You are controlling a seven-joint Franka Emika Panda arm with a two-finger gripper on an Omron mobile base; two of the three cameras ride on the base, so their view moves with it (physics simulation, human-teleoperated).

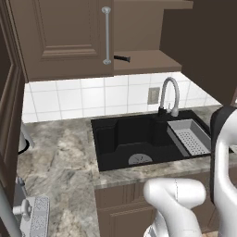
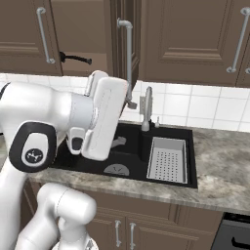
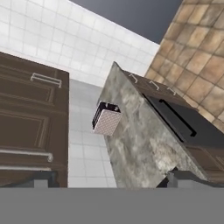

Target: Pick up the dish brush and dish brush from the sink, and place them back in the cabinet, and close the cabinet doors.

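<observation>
While a black brush (image 2: 75,58) lies on the cabinet (image 1: 148,60) shelf above the spread, empty claw (image 3: 111,183), closing seems due: push the open door's (image 2: 126,49) outer face squarely.

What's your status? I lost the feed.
Gripper open, empty. Black-handled dish brush lying on the cabinet shelf. Sink shows no brush. Cabinet door open.
</observation>
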